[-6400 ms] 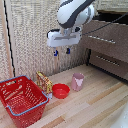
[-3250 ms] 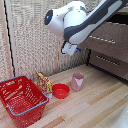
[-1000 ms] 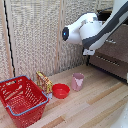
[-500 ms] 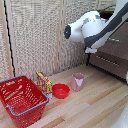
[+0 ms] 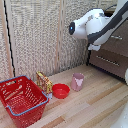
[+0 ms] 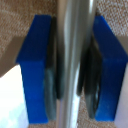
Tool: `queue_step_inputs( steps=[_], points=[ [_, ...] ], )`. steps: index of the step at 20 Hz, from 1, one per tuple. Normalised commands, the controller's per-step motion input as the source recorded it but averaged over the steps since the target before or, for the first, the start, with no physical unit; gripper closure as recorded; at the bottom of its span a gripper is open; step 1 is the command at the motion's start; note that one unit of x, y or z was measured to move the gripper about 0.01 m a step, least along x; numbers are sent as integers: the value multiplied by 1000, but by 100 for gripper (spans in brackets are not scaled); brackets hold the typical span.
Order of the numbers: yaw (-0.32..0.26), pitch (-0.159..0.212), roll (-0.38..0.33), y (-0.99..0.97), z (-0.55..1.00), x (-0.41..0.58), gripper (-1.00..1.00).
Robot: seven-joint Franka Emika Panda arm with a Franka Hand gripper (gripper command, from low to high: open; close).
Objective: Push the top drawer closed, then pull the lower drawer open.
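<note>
In the wrist view my gripper (image 6: 74, 67) is shut on a silver bar handle (image 6: 75, 30). The blue fingers (image 6: 35, 65) sit on either side of the bar, and their dark pads press against it. In the exterior view the white arm (image 5: 92, 25) reaches to the top drawer (image 5: 119, 44) at the exterior view's right. The arm hides the fingers there. The lower drawer (image 5: 111, 64) sits under it, and its slim handle (image 5: 107, 59) is free.
On the wooden floor stand a red basket (image 5: 20, 100), a yellow packet (image 5: 44, 82), a red bowl (image 5: 61, 91) and a pink cup (image 5: 77, 81). A woven panel wall (image 5: 45, 35) runs behind them.
The arm has moved toward the exterior view's right, from in front of the panel wall to the top drawer front.
</note>
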Motion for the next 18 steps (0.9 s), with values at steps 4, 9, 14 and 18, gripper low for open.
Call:
queue_step_inputs(
  steps=[4, 9, 14, 18],
  points=[
    [3, -42, 0, -1000, 121, -70, 100],
    [21, -43, -11, -807, 82, -111, 100],
    [27, -27, -17, -468, 57, -134, 100],
    [1, -29, -3, -91, 41, -70, -100]
  ],
)
